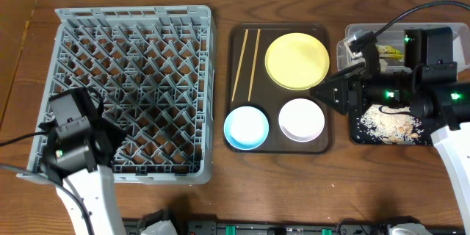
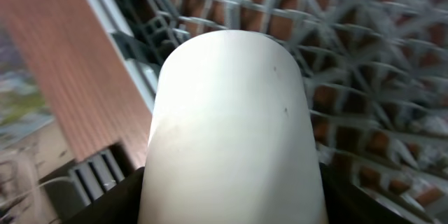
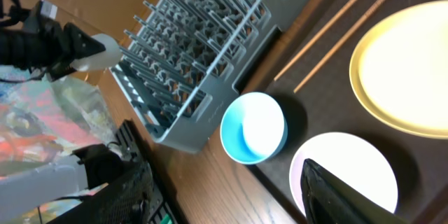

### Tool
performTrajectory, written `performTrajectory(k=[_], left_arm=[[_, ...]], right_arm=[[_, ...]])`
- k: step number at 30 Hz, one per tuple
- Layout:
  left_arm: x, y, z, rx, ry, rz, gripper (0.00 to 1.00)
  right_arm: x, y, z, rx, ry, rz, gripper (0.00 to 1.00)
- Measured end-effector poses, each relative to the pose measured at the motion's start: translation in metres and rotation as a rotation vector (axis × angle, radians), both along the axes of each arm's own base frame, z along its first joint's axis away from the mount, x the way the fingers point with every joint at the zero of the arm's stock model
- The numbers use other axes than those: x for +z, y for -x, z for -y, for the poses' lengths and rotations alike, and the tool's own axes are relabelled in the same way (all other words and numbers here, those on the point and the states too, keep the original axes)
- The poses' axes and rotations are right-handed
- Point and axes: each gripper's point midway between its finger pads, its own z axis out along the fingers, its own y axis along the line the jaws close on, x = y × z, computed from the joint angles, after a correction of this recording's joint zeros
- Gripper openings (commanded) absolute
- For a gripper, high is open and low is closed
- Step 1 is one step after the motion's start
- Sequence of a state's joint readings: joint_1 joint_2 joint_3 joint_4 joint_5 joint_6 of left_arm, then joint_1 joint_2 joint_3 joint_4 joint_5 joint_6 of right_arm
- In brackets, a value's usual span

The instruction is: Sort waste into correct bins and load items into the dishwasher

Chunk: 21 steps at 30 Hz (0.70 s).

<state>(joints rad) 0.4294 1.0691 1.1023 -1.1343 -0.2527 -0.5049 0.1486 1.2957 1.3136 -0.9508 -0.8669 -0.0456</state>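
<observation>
My left claw (image 3: 82,46) grips the white cup (image 2: 231,126), its length running out along the fingers, over the near-left corner of the rack (image 1: 132,13), while my right claw (image 1: 323,92) (grip unclear) hovers just right of the white bowl (image 1: 301,119).
</observation>
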Motion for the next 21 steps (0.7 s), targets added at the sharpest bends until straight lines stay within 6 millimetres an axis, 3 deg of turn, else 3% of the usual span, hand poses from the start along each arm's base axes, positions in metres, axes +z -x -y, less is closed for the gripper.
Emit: performTrajectory(k=[8, 14, 21], left_arm=[[-0.033, -0.006, -0.025, 0.101, 0.051, -0.105, 0.71], [-0.042, -0.007, -0.045, 0.200, 0.137, -0.025, 0.79], [-0.050, -0.008, -0.046, 0.248, 0.302, 0.078, 0.80]], right_arm=[[-0.006, 0.004, 0.003, 0.004, 0.026, -0.014, 0.66], [-0.008, 0.004, 0.004, 0.003, 0.043, -0.013, 0.66], [-0.009, 0.005, 0.005, 0.006, 0.048, -0.013, 0.65]])
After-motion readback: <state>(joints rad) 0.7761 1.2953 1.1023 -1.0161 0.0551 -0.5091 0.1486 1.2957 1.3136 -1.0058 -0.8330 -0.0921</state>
